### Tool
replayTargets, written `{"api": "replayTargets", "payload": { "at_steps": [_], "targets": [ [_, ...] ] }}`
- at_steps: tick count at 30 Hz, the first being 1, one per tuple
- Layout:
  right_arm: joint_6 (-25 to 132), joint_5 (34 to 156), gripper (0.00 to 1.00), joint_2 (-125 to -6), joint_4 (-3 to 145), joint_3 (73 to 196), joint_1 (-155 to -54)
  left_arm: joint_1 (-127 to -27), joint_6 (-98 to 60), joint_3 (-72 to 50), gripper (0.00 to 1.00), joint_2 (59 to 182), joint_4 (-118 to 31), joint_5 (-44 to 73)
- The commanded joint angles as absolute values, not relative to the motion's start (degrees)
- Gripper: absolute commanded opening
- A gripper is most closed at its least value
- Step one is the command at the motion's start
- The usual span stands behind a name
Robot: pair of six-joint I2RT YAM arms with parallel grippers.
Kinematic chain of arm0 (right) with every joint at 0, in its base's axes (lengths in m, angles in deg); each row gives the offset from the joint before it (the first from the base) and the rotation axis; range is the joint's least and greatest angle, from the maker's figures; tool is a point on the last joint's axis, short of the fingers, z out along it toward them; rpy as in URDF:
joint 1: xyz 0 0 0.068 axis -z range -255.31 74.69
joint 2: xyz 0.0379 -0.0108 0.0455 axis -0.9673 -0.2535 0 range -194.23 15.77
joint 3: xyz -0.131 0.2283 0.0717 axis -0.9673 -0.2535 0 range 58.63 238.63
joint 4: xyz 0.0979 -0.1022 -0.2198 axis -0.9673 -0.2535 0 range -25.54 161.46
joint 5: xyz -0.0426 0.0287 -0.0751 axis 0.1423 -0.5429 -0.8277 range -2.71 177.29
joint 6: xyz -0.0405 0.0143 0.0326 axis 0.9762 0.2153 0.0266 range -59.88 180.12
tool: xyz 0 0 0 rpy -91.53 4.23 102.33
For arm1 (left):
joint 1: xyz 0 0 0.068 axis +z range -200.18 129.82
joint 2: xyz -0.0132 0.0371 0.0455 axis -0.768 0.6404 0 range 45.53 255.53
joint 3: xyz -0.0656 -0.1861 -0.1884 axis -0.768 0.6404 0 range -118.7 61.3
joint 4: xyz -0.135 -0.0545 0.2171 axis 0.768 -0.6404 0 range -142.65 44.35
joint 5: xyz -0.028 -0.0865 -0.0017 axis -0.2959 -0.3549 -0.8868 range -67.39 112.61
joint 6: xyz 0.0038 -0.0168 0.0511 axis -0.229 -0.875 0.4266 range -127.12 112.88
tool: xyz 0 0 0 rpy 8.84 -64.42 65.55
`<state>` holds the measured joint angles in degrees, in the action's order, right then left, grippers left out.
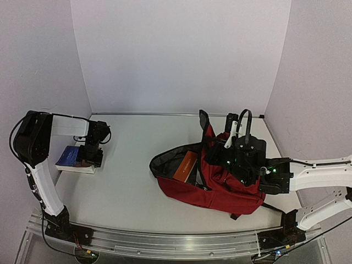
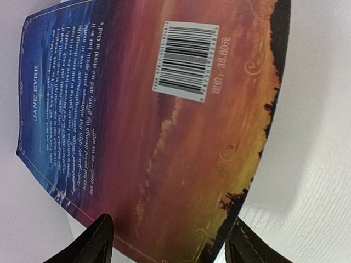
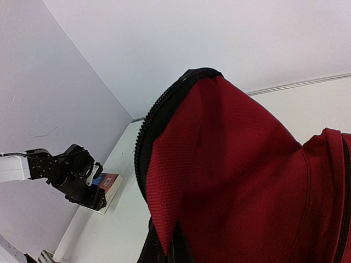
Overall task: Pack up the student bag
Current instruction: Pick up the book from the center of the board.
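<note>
The bag (image 1: 220, 184) lies on the desk (image 1: 132, 187), its zipped mouth gaping toward the left. An orange book (image 1: 186, 165) shows inside that mouth against the grey lining. The right gripper (image 1: 237, 157) sits on top of the bag toward its back. It is closed tight on a fold of the red fabric and holds that flap lifted; from the wrist you see the cloth standing up in a peak with the black zipper running along its edge.

Well to the left of the bag lies a paperback (image 2: 164, 126), flat on the desk and apart from everything else. Its back cover faces up, blue running into red and gold, with a barcode (image 2: 186, 60) and the title "Jane Eyre" printed on it. The left gripper (image 2: 171, 219) hangs right over the paperback with its black fingers (image 2: 96, 244) spread wide, one on each side of the cover's end. I cannot tell whether the pads touch the paperback.
</note>
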<state>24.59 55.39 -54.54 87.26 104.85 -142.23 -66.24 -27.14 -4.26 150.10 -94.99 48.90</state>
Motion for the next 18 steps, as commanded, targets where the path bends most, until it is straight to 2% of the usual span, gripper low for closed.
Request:
{"api": "replayTargets", "payload": {
  "at_steps": [1,7,16,18],
  "targets": [
    [24.6,54.7,0.0,-54.5,89.5,106.3,-142.5,-63.9,-30.2,-6.4,0.66,146.9,-96.3,61.2],
    [24.4,54.6,0.0,-54.5,89.5,106.1,-142.4,-63.9,-31.4,-6.5,0.55,147.2,-96.9,63.0],
    [24.9,54.8,0.0,-56.1,89.5,106.7,-142.5,-64.0,-33.3,-8.3,0.06,147.5,-99.9,62.1],
    [24.9,55.2,0.0,-56.9,89.5,106.8,-142.5,-64.1,-33.5,-8.6,0.0,146.4,-100.1,60.3]
  ]
}}
